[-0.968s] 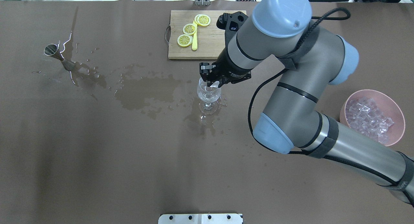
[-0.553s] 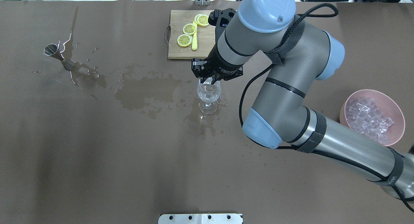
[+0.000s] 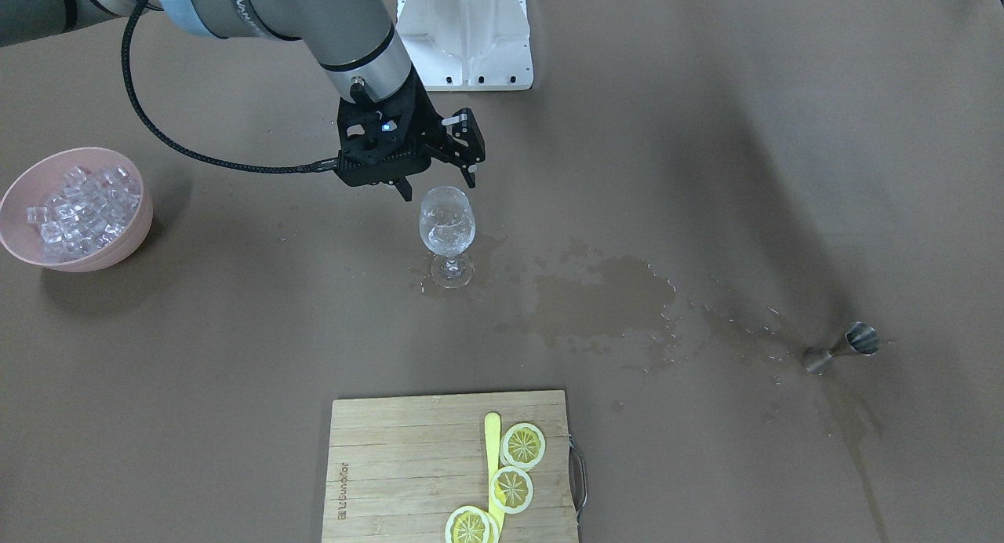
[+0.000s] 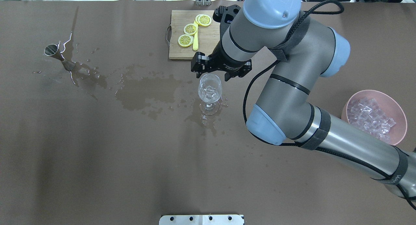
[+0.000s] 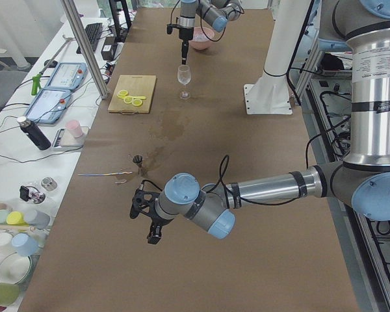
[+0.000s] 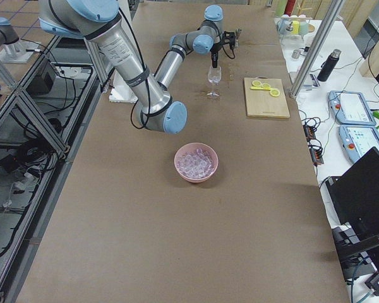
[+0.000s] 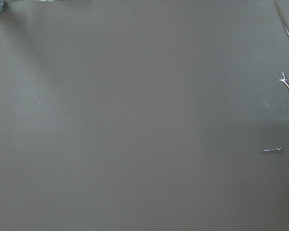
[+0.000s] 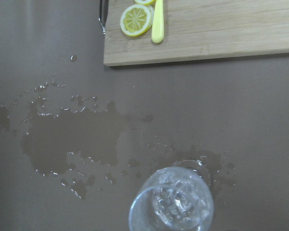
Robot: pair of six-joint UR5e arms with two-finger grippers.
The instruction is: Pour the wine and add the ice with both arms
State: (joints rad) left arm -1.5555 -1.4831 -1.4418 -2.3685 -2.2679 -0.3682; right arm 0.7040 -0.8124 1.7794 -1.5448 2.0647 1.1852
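Right pincer wide, empty, above glass, overhead frame centre | ice heaped in bowl, lower right, nearer right arm | left pincer far off, wide open.

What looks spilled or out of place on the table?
A dark wet patch with droplets spreads over the table from the jigger to the foot of the glass: spilled liquid. Nothing else stands out.

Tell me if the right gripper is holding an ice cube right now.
No: the right gripper hangs open above the wine glass, with nothing between its fingers.
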